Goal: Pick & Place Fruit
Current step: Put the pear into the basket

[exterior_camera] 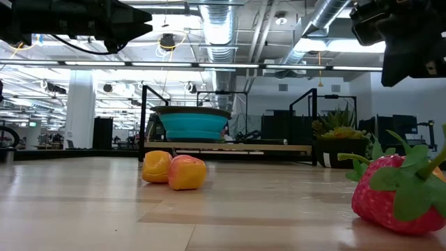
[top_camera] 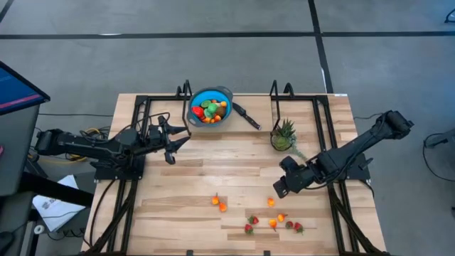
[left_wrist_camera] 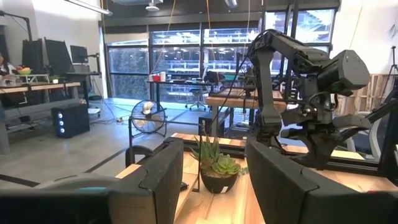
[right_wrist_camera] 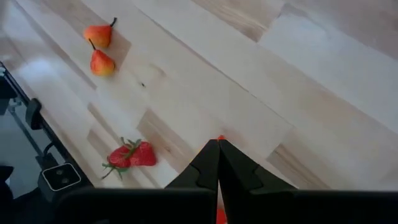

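Above the near-right fruit [top_camera: 272,222], the right gripper [top_camera: 279,189] is held shut, nothing gripped. Left gripper [top_camera: 179,145] is parked beside the bowl [top_camera: 211,107], jaws partly open, empty.

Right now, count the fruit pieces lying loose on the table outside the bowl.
9 by the high view: two orange pieces side by side left of the group, one orange piece under the right end effector, and a cluster of strawberries and orange pieces nearest the front edge. Some may be hidden.
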You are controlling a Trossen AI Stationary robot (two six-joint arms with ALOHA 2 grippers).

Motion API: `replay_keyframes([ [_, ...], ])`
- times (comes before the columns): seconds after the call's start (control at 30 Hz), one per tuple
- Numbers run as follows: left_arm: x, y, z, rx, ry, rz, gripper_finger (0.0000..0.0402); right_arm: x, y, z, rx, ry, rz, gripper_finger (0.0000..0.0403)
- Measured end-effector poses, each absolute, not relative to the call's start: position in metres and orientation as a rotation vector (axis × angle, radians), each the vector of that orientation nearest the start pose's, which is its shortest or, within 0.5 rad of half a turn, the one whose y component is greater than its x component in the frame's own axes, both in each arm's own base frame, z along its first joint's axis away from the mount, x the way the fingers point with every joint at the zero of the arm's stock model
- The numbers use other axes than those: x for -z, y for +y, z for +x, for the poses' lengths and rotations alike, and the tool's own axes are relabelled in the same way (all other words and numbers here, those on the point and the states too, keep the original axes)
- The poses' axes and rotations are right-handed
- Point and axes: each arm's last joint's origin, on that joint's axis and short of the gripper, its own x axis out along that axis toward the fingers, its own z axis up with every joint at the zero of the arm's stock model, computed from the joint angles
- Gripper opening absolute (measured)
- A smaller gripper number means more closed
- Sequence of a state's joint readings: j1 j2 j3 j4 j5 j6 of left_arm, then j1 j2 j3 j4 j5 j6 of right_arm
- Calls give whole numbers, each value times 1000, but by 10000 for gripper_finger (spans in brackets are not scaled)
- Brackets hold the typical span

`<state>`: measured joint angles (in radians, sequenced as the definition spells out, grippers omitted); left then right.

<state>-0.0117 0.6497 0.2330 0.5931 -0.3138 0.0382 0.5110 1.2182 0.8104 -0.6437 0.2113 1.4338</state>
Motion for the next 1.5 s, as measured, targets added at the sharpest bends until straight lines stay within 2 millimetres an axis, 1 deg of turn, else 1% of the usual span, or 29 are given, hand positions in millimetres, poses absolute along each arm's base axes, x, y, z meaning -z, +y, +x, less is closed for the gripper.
replay_keyframes([
  [0.2,-230,7,153,-305,-111,34,172,-226,104,200,474,936,921,0],
  [0.3,-228,7,153,-295,-83,57,166,-226,104,200,475,935,922,0],
  [0.53,-229,6,152,-274,-88,95,117,-226,103,199,479,938,918,0],
  [0.67,-226,6,153,-272,-59,96,88,-226,104,199,478,937,919,0],
  [0.83,-227,4,153,-187,-65,93,53,-226,104,199,478,937,919,0],
  [0.97,-225,3,153,-167,-55,95,27,-226,103,200,479,936,919,0],
  [1.1,-227,3,148,-168,-52,104,6,-226,104,200,478,929,931,0],
  [1.3,-228,3,134,-156,-35,101,7,-228,105,203,453,904,954,0],
  [1.5,-226,0,133,-36,-20,124,5,-229,106,204,439,890,967,0],
])
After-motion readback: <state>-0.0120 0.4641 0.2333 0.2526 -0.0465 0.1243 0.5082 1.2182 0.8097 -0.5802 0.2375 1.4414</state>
